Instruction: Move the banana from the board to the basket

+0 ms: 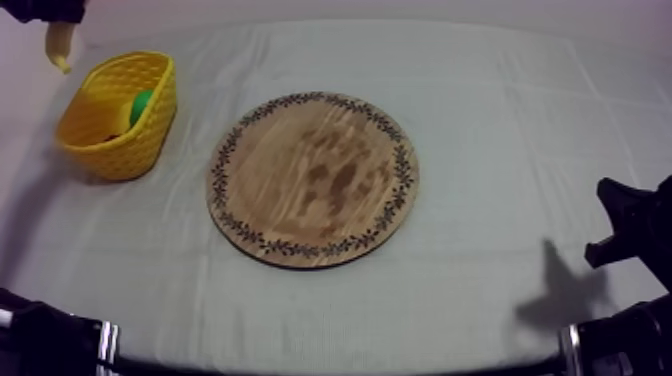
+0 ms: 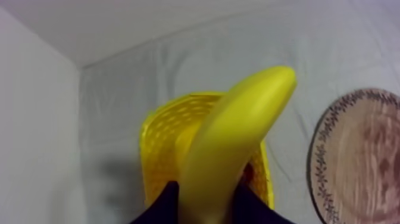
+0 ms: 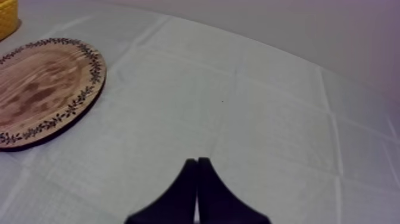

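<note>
My left end effector (image 2: 208, 205) pinches banana (image 2: 238, 131), its long axis pointing forward; basket (image 2: 156, 134) lies just below and ahead.

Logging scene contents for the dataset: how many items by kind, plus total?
Yellow basket: 1
Wooden board: 1
Fruit: 4, the banana and a green, a yellow and a dark red fruit in the basket
Total: 6
</note>
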### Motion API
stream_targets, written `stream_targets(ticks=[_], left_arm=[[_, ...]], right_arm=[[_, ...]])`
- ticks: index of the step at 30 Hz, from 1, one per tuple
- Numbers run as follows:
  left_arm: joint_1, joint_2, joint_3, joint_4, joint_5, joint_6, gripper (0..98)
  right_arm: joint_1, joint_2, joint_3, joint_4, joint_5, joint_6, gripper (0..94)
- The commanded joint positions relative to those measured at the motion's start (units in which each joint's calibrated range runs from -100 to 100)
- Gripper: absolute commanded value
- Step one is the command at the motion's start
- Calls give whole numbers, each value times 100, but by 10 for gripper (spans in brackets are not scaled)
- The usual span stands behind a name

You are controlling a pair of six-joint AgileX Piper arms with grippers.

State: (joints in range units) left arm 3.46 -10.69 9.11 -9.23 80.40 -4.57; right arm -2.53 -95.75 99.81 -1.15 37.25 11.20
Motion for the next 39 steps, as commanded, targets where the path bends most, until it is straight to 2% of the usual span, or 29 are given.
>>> stream_targets(ticks=[1, 16, 39], left_arm=[[-76, 221, 7, -21, -158, 36, 200], [-459, 1498, 174, -33, -883, 62, 190], [-701, 2309, 280, -28, -1162, -30, 148]], right_arm=[[0, 0, -3, 0, 1, 0, 3], [0, 0, -3, 0, 1, 0, 3], [0, 0, -3, 0, 1, 0, 3]])
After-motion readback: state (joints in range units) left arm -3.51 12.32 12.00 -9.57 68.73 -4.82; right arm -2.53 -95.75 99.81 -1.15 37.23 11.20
